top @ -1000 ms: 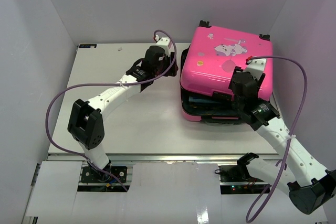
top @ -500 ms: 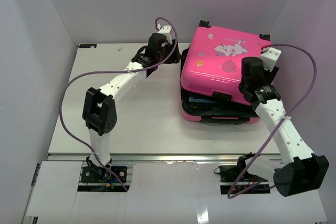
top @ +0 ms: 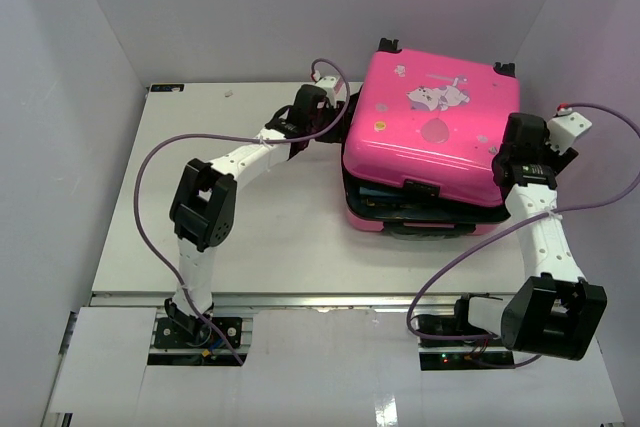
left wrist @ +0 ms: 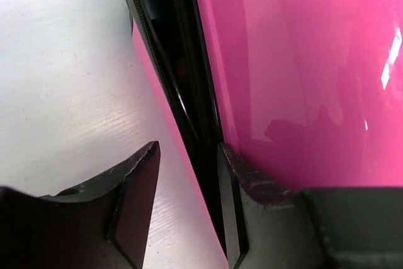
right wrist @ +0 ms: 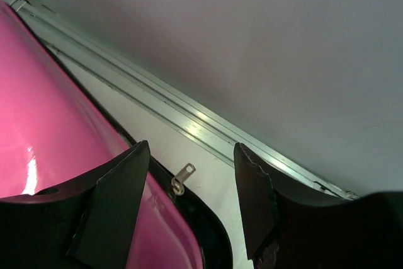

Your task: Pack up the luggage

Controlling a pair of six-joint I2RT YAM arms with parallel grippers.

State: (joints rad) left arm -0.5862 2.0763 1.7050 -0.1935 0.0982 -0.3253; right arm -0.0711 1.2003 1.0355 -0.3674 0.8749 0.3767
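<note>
The left gripper [left wrist: 187, 174], jaws spread, straddles the left seam of the pink suitcase [top: 430, 132]; the right gripper [right wrist: 191, 155], likewise spread, frames a zipper pull [right wrist: 183, 178] on its right.

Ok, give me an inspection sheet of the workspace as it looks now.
surface: white table
job's things: pink luggage at back right, lid down but gaping at front
clutter: tiny speck near back edge, unidentifiable
end effectors: left end effector open, astride the luggage's left zipper rim; right end effector open near a zipper pull, holding nothing
cables: purple cable looping off each arm
surroundings: plain pale walls
</note>
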